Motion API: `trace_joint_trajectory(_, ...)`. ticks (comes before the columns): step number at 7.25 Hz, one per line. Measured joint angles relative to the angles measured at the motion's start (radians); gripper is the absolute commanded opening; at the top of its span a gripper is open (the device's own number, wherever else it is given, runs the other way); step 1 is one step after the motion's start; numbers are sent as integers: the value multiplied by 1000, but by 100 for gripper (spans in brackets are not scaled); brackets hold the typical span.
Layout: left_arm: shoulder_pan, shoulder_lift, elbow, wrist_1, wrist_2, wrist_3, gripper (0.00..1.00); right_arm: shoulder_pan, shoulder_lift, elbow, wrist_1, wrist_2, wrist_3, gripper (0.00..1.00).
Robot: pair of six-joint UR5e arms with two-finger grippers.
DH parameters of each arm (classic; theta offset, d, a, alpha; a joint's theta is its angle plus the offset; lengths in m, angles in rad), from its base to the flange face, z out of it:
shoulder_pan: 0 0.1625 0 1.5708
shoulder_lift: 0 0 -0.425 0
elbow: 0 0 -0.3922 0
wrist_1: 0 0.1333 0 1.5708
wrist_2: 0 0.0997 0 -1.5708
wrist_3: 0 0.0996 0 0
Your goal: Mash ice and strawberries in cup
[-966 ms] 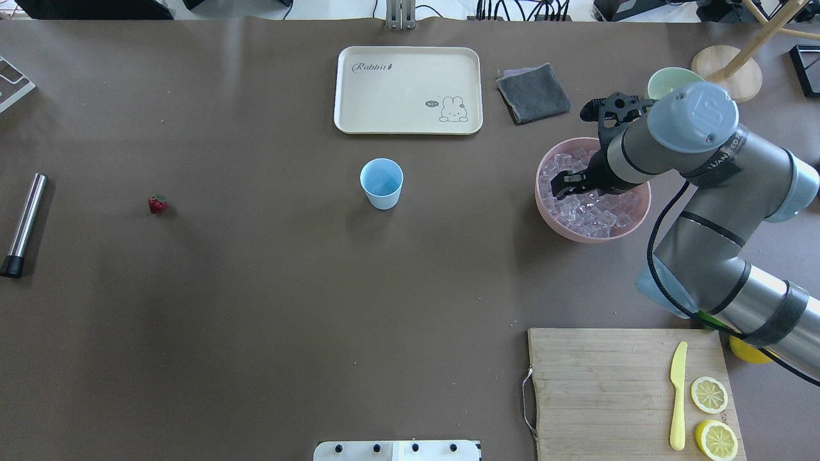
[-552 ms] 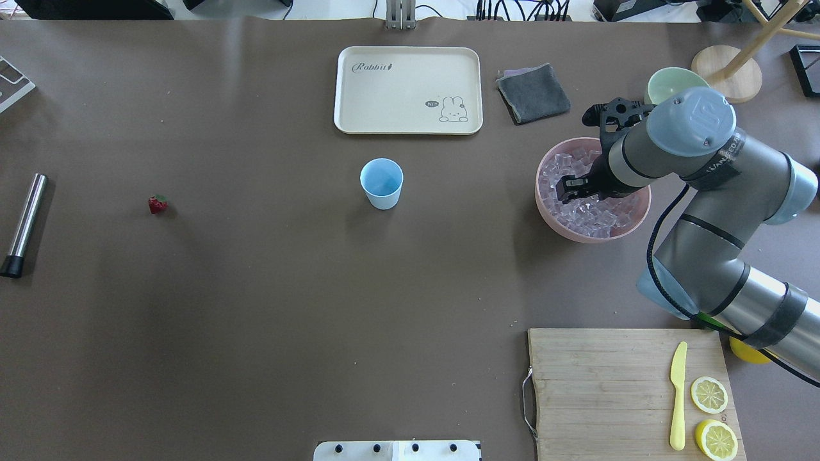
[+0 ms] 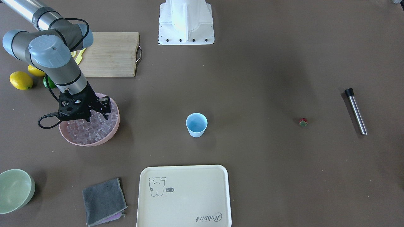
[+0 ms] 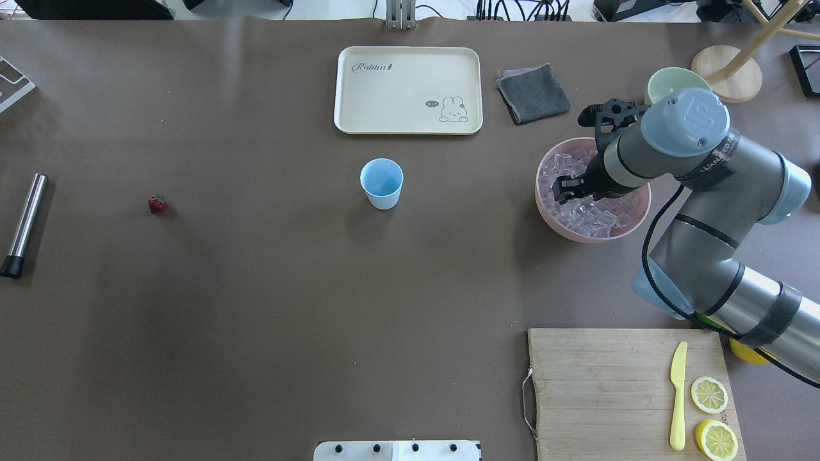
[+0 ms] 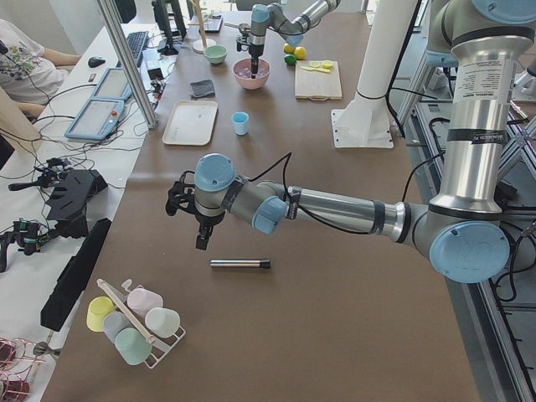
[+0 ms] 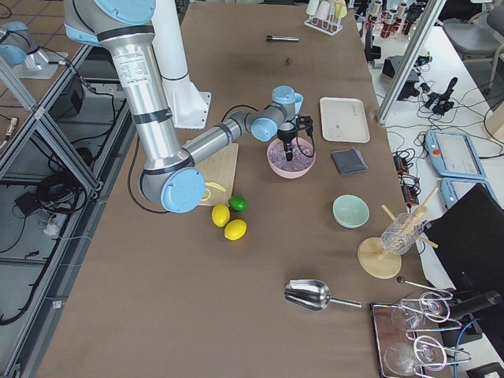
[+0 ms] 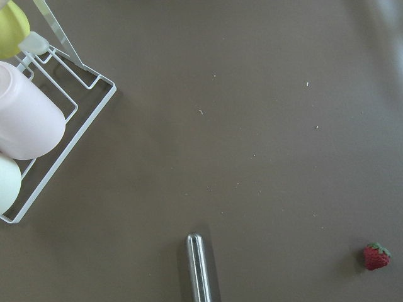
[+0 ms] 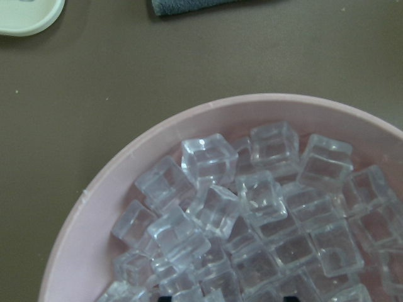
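The light blue cup stands upright mid-table, and I see nothing inside it. Far to its left lies the strawberry, also low right in the left wrist view. A heap of ice fills the pink bowl. My right gripper is down among the cubes; its fingers are still well apart, only their tips showing at the wrist view's bottom edge. My left gripper hangs above the table near the metal muddler; I cannot tell whether it is open or shut.
The muddler lies at the far left edge. A cream tray, a grey cloth and a pale green bowl sit at the back. A cutting board with knife and lemon halves is front right. A cup rack stands by the left arm.
The right gripper's fingers, spread apart in the ice a second ago, have begun to close; the right arm has shifted slightly. Cup, strawberry and muddler have not moved.
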Motion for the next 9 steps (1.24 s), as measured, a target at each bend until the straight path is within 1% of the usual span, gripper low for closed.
trace_joint_trajectory(1,0,0,0,0,0,0,97,-2,0,-2,1,0,2,59)
trace_joint_trajectory(3,-1,1,-1,-1,0,0,97,-9,1,-4,4,-1,15,51)
trace_joint_trajectory(4,-1,1,-1,-1,0,0,97,-14,1,-5,5,-3,23,51)
trace_joint_trajectory(5,-1,2,-1,0,0,0,97,-17,1,-4,5,-4,30,48)
trace_joint_trajectory(7,-1,4,0,-1,0,0,97,-19,2,0,6,-5,39,35)
trace_joint_trajectory(8,-1,6,0,-2,0,0,97,-20,2,2,6,-5,44,35)
trace_joint_trajectory(9,-1,8,-1,-5,0,0,97,-21,2,3,6,-5,47,31)
